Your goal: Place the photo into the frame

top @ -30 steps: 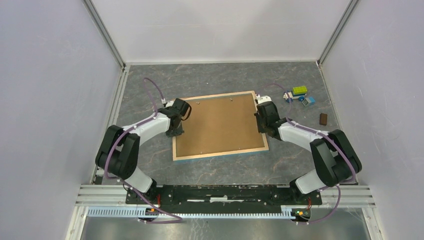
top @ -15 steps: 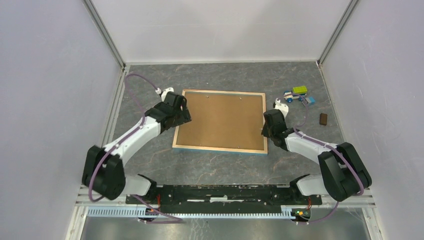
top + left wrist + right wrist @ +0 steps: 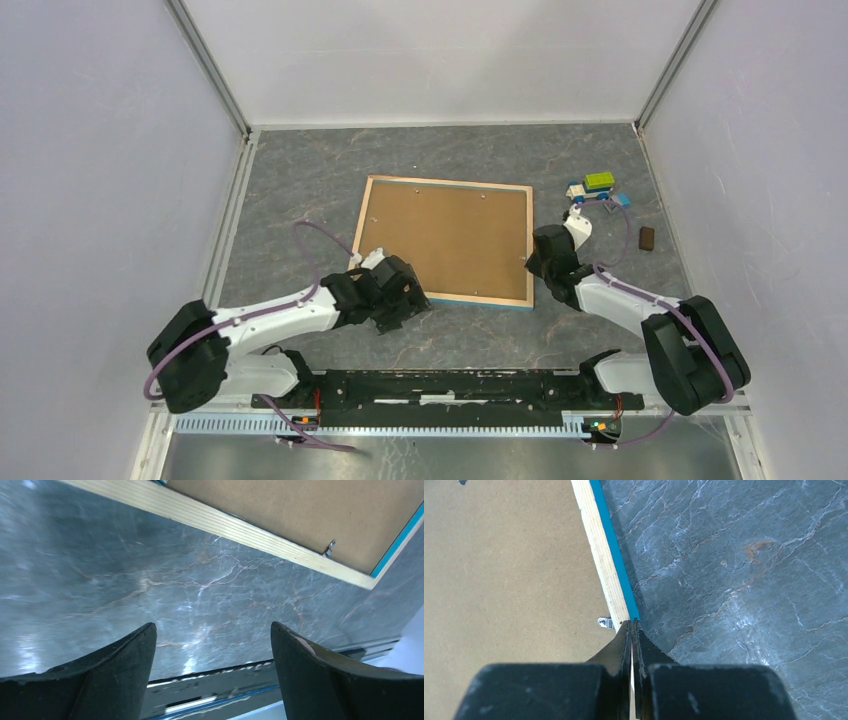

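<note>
The frame (image 3: 470, 299) lies face down on the grey table, its light wood rim up and its blue edge showing along the near side. A brown backing board (image 3: 445, 240) fills it. The photo is hidden. My left gripper (image 3: 410, 306) is by the frame's near left corner. Its jaws stand wide open and empty (image 3: 212, 625) over bare table, with the rim (image 3: 240, 527) beyond them. My right gripper (image 3: 536, 262) is at the frame's right edge. It is shut, its tips (image 3: 631, 622) over the wood rim (image 3: 596, 540) beside a small metal tab (image 3: 605, 622).
A toy car and coloured blocks (image 3: 597, 188) sit at the back right, with a small brown block (image 3: 647, 237) nearer the right wall. Walls enclose three sides. The arms' mounting rail (image 3: 450, 385) runs along the near edge.
My left gripper opened and swung from the frame's left edge back to its near left corner. The frame turned a little and lies flat. My right gripper slid slightly nearer along the right edge.
</note>
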Controlling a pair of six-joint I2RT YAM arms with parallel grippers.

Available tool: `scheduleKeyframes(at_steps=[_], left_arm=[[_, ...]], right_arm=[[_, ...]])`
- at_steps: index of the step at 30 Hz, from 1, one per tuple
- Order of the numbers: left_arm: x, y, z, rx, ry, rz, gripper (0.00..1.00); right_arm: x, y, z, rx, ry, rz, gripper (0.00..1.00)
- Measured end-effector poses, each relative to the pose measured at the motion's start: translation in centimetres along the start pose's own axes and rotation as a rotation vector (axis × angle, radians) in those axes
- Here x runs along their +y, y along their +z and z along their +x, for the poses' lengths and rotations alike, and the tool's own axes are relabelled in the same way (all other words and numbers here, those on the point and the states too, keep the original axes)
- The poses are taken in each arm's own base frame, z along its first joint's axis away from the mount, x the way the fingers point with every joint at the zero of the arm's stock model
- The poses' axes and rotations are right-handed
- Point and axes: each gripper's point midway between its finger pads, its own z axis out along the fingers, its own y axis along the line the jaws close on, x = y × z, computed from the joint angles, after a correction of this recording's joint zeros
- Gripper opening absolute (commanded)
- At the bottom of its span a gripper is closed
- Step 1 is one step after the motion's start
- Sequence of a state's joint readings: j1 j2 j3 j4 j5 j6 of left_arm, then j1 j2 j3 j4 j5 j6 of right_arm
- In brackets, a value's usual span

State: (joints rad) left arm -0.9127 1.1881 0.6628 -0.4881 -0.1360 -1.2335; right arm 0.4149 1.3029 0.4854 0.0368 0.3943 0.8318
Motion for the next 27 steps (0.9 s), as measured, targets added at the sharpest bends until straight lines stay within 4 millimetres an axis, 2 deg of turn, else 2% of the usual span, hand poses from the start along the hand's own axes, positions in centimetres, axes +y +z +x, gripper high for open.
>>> scheduleKeyframes(at_steps=[4, 10, 19, 24, 27], left_arm=[[-1.3, 2.1, 1.7, 0.041, -0.161, 0.001, 0.94], [-2.5, 3.9, 2.2, 0.034, -0.324, -0.004, 0.91], [-2.5, 4.4, -0.1, -0.091, -0.54, -0.033, 0.79], [-3.9, 5.1, -1.1, -0.128, -0.611, -0.066, 0.71], [-4.6, 6.1, -1.4, -0.131, -0.643, -0.09, 0.62]], right_arm=[[-0.2, -0.1, 0.1, 0.001, 0.01, 0.002, 0.0], [-0.3, -0.4, 0.4, 0.008, -0.005, 0.0, 0.0], [-0.9, -0.9, 0.5, 0.015, -0.035, 0.004, 0.0], [-0.9, -1.0, 0.6, 0.016, -0.05, 0.004, 0.0], [-0.8, -1.2, 0.7, 0.015, -0.064, 0.001, 0.0]])
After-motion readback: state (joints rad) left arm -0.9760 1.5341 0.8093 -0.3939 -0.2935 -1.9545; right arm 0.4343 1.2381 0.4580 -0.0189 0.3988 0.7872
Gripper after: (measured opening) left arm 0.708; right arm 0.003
